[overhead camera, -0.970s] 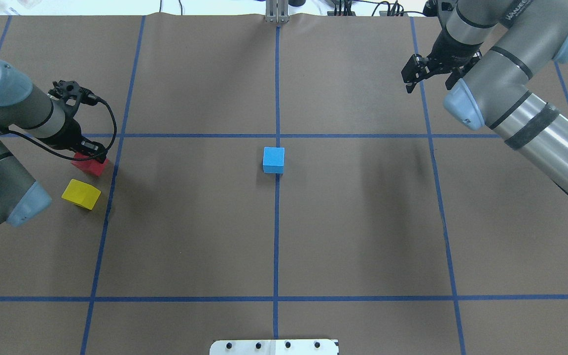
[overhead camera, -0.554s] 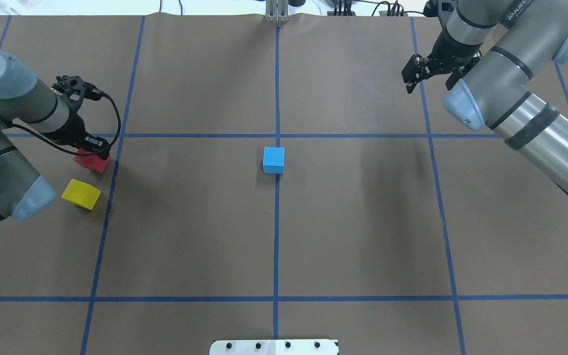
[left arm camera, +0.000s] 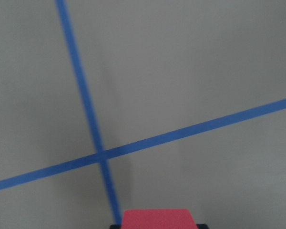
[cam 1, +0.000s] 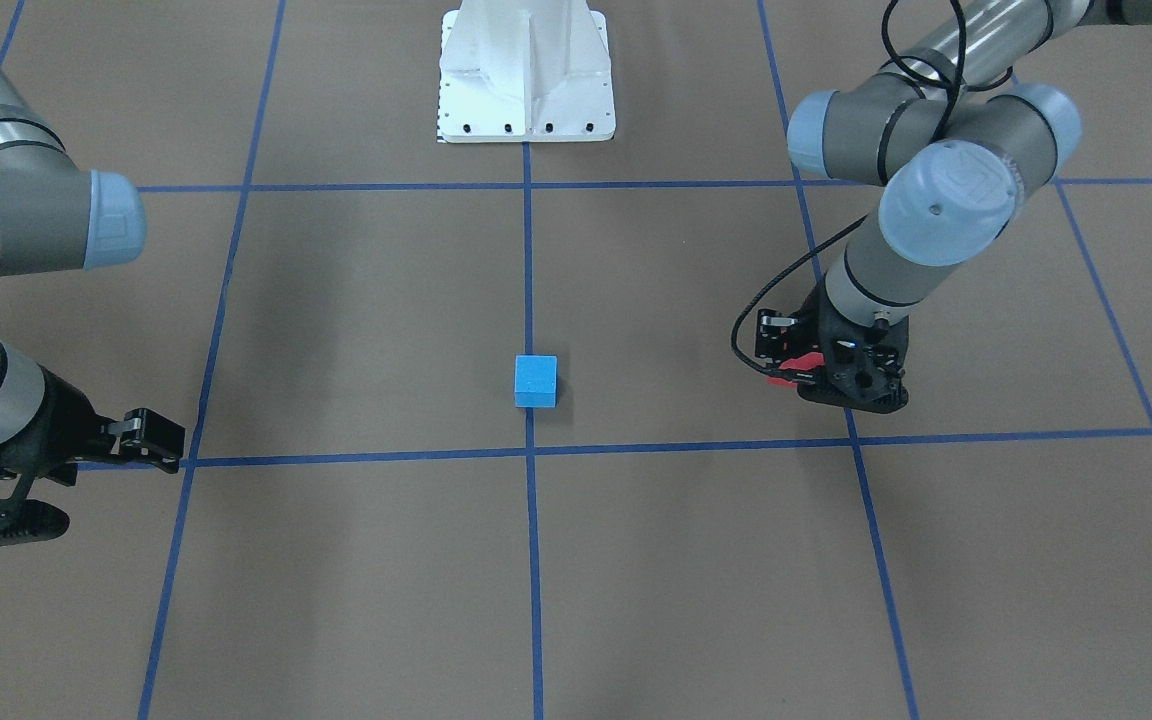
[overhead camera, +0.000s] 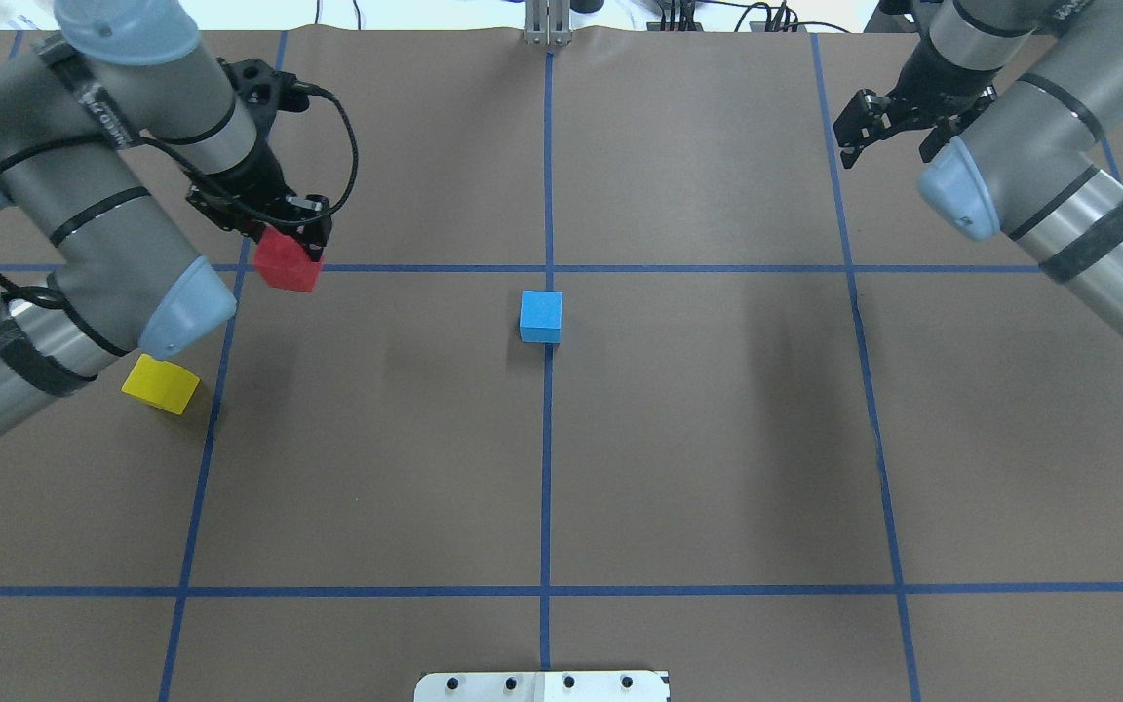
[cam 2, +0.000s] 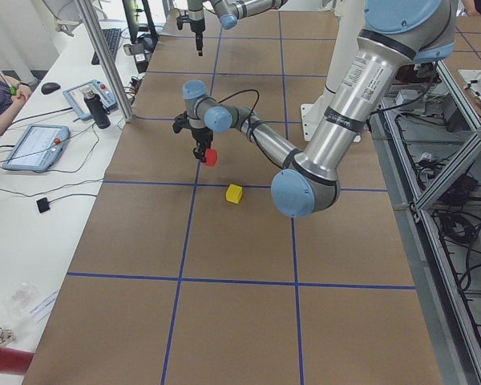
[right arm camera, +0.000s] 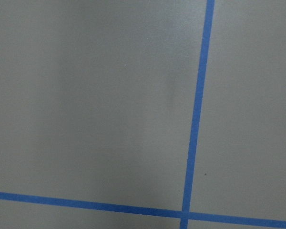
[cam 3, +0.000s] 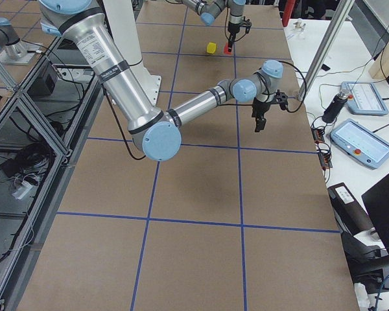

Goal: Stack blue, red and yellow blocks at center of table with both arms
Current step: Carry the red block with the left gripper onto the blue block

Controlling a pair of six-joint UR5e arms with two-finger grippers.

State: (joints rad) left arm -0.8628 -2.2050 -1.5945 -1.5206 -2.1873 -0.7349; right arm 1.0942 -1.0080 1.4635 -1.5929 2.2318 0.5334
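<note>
Two-arm block-stacking scene. The brown surface [overhead camera: 698,439] is divided into squares by blue tape lines [overhead camera: 547,487]. The blue block [overhead camera: 541,316] rests alone at the centre of the surface, on the middle tape line and just on the robot's side of a crossing. The left gripper [overhead camera: 290,242] points down with its jaws clenched on the red block [overhead camera: 287,265], which hangs clear of the surface above a tape crossing, well to the left of the blue block. In the left wrist view only the top edge of the red block shows at the bottom of the frame, with the crossing beyond it. The yellow block [overhead camera: 161,383] lies on the surface near the left arm's elbow, apart from the red block and tilted against the grid. The right gripper [overhead camera: 854,127] hovers over the far right part of the surface, well away from all three blocks; its jaws appear released and hold nothing. The right wrist view shows only bare surface and tape.
</note>
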